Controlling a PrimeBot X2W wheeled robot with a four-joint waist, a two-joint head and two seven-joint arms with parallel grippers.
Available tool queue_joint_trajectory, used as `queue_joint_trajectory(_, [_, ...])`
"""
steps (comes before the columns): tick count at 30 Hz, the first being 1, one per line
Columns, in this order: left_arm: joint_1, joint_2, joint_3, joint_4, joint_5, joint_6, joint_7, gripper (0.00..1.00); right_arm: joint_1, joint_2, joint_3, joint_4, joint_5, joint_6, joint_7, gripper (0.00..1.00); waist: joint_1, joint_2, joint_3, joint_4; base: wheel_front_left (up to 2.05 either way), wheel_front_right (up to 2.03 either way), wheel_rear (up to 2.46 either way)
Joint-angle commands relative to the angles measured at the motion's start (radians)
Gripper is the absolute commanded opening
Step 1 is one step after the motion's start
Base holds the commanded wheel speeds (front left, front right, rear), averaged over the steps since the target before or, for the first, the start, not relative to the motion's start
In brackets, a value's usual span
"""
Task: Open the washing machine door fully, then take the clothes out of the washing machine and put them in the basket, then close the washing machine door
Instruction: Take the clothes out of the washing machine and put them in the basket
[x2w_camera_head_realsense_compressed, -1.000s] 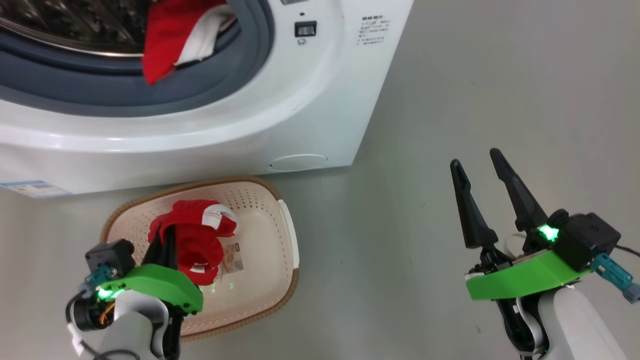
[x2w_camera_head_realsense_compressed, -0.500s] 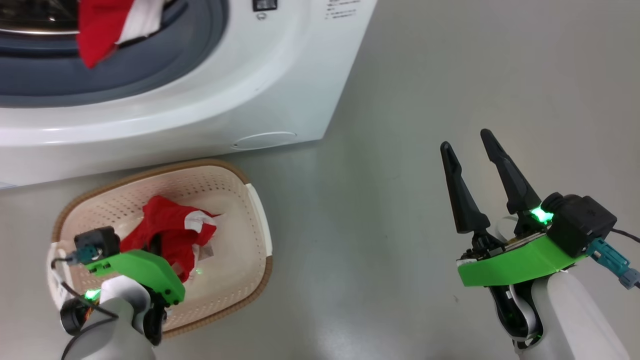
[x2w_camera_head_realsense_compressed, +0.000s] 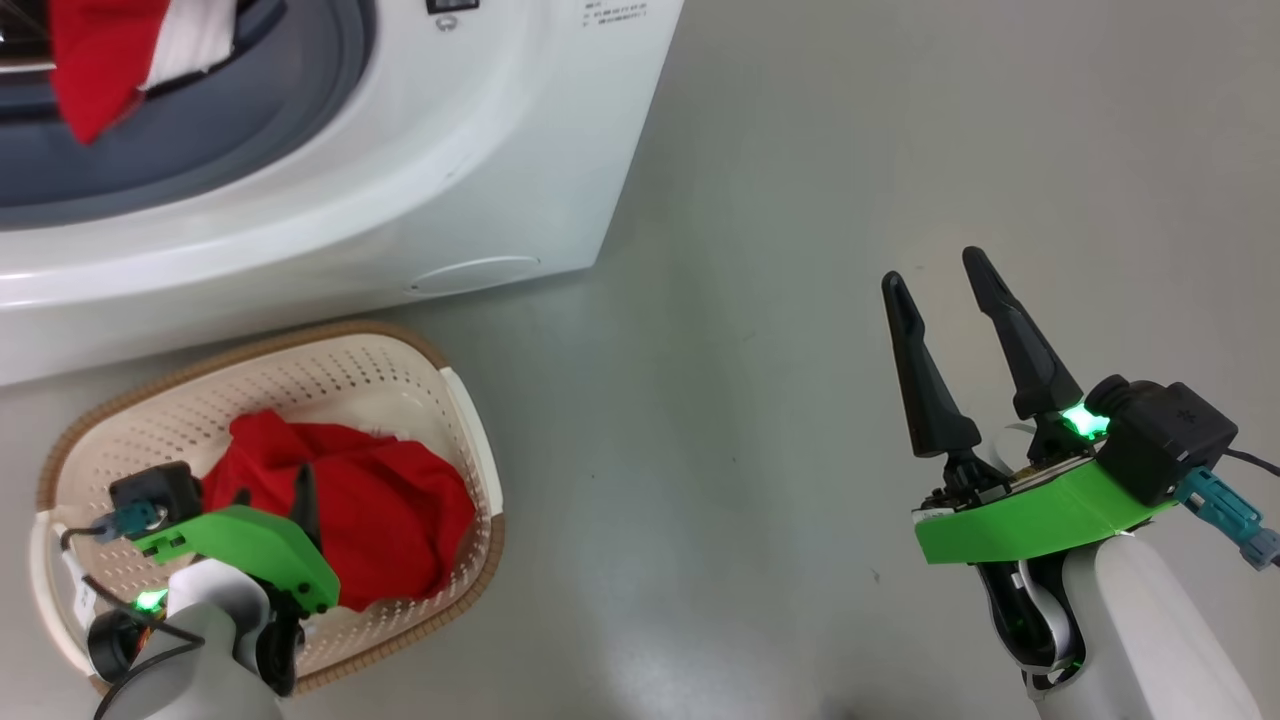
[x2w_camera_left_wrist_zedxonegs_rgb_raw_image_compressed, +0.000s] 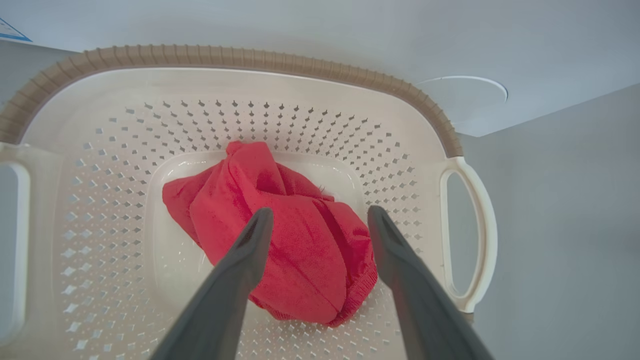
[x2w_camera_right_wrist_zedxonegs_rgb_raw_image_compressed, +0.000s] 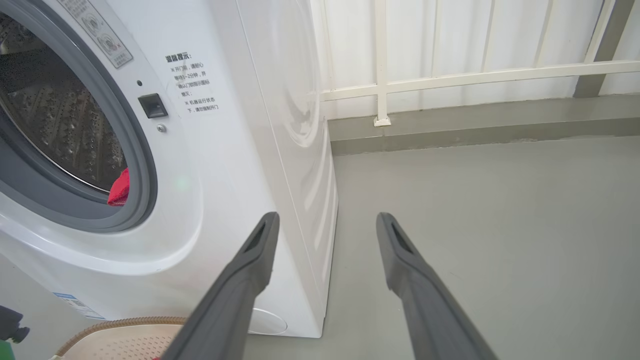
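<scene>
Clothes (x2w_camera_left_wrist_zedxonegs_rgb_raw_image_compressed: 280, 240): red piece in basket (x2w_camera_left_wrist_zedxonegs_rgb_raw_image_compressed: 415, 92), near left, under left gripper (x2w_camera_left_wrist_zedxonegs_rgb_raw_image_compressed: 320, 212), fingers spread, gripping nothing. Second piece (x2w_camera_head_realsense_compressed: 95, 70) hangs from washing machine (x2w_camera_head_realsense_compressed: 400, 200), far left, cut off by frame edge. Right gripper (x2w_camera_head_realsense_compressed: 931, 268) spread, empty.

White forearms (x2w_camera_head_realsense_compressed: 1150, 640), green wrist plates (x2w_camera_head_realsense_compressed: 1030, 520), black cameras (x2w_camera_head_realsense_compressed: 1165, 440), teal plugs (x2w_camera_head_realsense_compressed: 1220, 505), dark-fingered hands (x2w_camera_head_realsense_compressed: 934, 268)

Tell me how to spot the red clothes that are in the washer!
Find the big white washing machine, then its round opening with the grey rubber ring. The garment hangs out over that ring. Unlike the plain red bundle lying in the basket on the floor, it shows a white panel.
</scene>
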Motion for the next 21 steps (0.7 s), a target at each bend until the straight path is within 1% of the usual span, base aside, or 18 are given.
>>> queue_joint_trajectory(1, [0.006, 0.029, 0.021, -0.015, -0.003, -0.004, -0.047, 1.00, 0.002, 0.002, 0.013, -0.021, 0.010, 0.007, -0.006, 1.00, 0.0000, 0.0000, -0.019, 0.008, 0.00, 0.00, 0.00])
queue_joint_trajectory(4, [0.012, 0.021, 0.015, -0.034, -0.001, -0.010, -0.096, 1.00, 0.008, 0.003, 0.006, -0.017, 0.009, 0.007, -0.006, 1.00, 0.0000, 0.0000, -0.049, 0.024, 0.00, 0.00, 0.00])
queue_joint_trajectory(8, [0.050, 0.008, 0.012, -0.088, -0.009, -0.020, -0.117, 1.00, 0.022, 0.003, -0.005, -0.007, 0.010, 0.007, -0.006, 1.00, 0.0000, 0.0000, -0.099, 0.050, 0.00, 0.00, 0.00])
queue_joint_trajectory(13, [0.135, -0.001, 0.035, -0.252, 0.004, -0.022, -0.118, 1.00, 0.041, 0.004, -0.018, 0.001, 0.003, 0.007, -0.006, 1.00, 0.0000, 0.0000, -0.157, 0.089, 0.00, 0.00, 0.00])
queue_joint_trajectory(21, [0.277, -0.030, 0.058, -0.563, 0.092, -0.023, -0.119, 1.00, 0.073, 0.004, -0.058, 0.014, -0.023, 0.007, -0.006, 1.00, 0.0000, 0.0000, -0.250, 0.145, 0.00, 0.00, 0.00])
